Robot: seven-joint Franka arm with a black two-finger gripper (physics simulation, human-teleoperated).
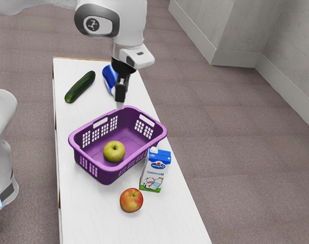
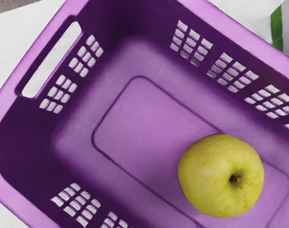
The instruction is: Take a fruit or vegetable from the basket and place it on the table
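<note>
Hanging over the far side of the basket in the exterior view, the gripper is seen; whether its jaws are parted or closed cannot be told. The yellow-green apple, roundish, without a marked long axis, is placed lower, toward that view's foreground, inside the basket. A red apple is supported by the table.

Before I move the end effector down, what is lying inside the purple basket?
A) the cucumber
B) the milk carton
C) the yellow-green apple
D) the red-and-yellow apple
C: the yellow-green apple sits on the floor of the purple basket, while the cucumber, the red-and-yellow apple and the milk carton are all outside it.
</note>
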